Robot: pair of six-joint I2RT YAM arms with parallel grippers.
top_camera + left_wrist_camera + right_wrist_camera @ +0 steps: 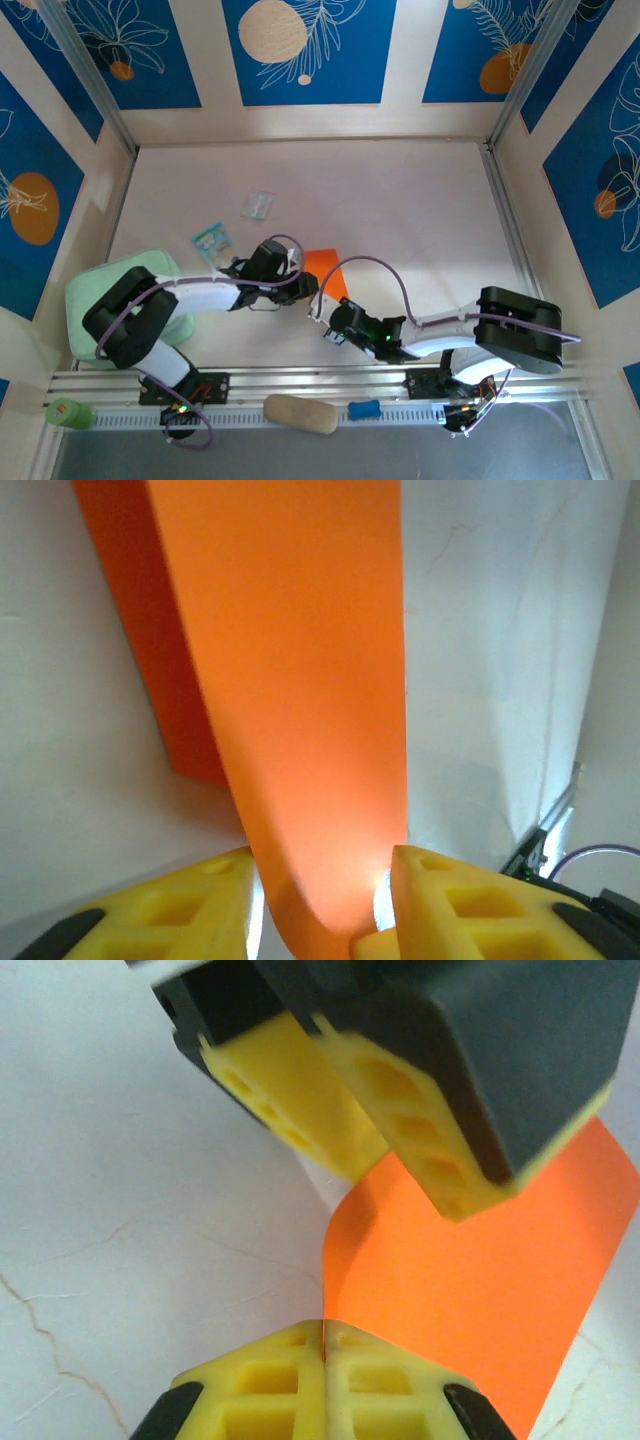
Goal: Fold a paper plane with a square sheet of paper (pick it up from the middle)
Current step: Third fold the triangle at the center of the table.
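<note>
Near the middle of the table (400, 190), between the two grippers: the paper (322, 266), bright orange, partly lifted off the surface.

At the right gripper (322, 308) (323, 1335): pressed fully together on the near edge of the paper (480, 1290), with a thin orange line in the seam between the yellow fingers (260, 1380). From that pinch, curls up and away as a bent sheet, broadening toward the right.

At the left gripper (303, 288) (325, 880): parted to a moderate gap, with the paper (300, 680) standing up through it as a tall curved band. Slivers of light on either side of the band, so not squeezed. From the right wrist, seen hanging close above the pinch (410, 1175), tips down against the upper curl of the sheet.

Underneath: white, faintly veined like marble. Left of the paper, a blue-and-white packet (211, 240); farther back, a clear wrapper (258, 205); both well apart from the orange sheet. Beneath the left arm's elbow, a mint green pad (105, 290). Along the near edge, a metal rail (330, 378), with a tan oblong (300, 413), a small blue piece (364, 409) and a green cylinder (68, 413) just in front of it.

All round: pale walls (400, 60) set with blue panels (305, 60) bearing white leaves and orange discs.
</note>
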